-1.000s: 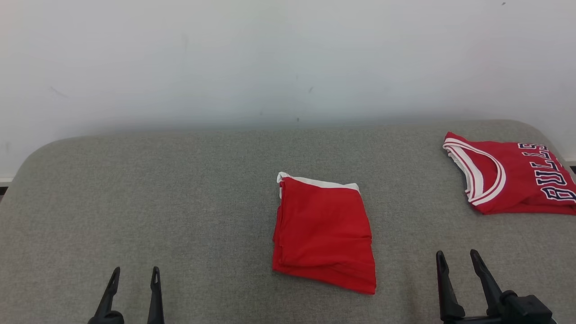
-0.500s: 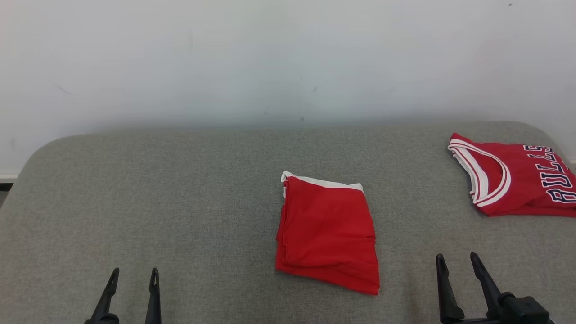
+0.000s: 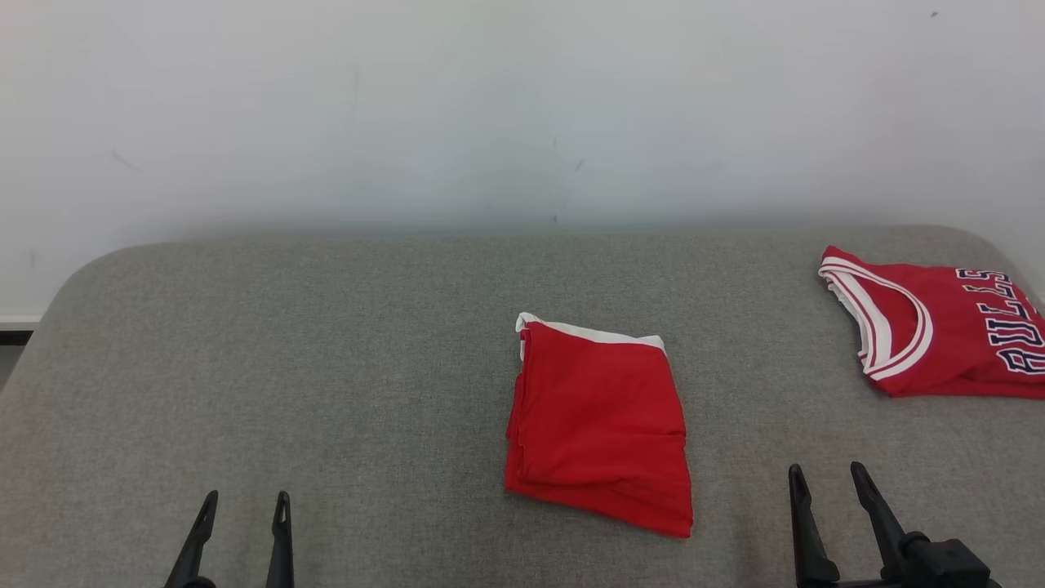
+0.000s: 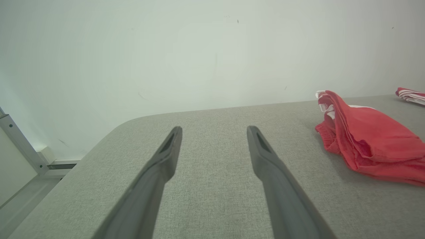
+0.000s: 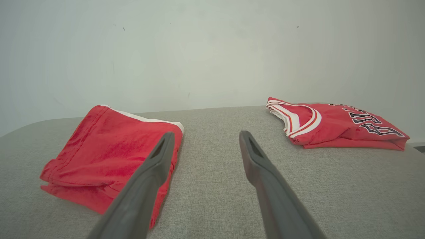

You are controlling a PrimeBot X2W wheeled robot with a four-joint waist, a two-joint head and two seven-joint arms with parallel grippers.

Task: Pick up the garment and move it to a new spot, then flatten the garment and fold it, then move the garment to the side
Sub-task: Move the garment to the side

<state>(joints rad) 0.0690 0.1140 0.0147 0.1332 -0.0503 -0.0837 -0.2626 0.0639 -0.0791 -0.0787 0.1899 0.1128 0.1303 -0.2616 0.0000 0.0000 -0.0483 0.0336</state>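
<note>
Folded red garment (image 3: pixel 600 425) lay mid-way along the grey padded surface (image 3: pixel 326 367), nearer its front edge, red jersey (image 3: pixel 939 335) by the far right corner; left gripper (image 3: pixel 247 495) and right gripper (image 3: pixel 825 469) at the front edge, both spread wide, holding nothing.

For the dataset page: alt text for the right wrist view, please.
A folded red garment lies at left on a grey padded surface, a red lettered jersey apart from it at right. The right gripper rises open in the foreground, holding nothing; a white wall behind.
</note>
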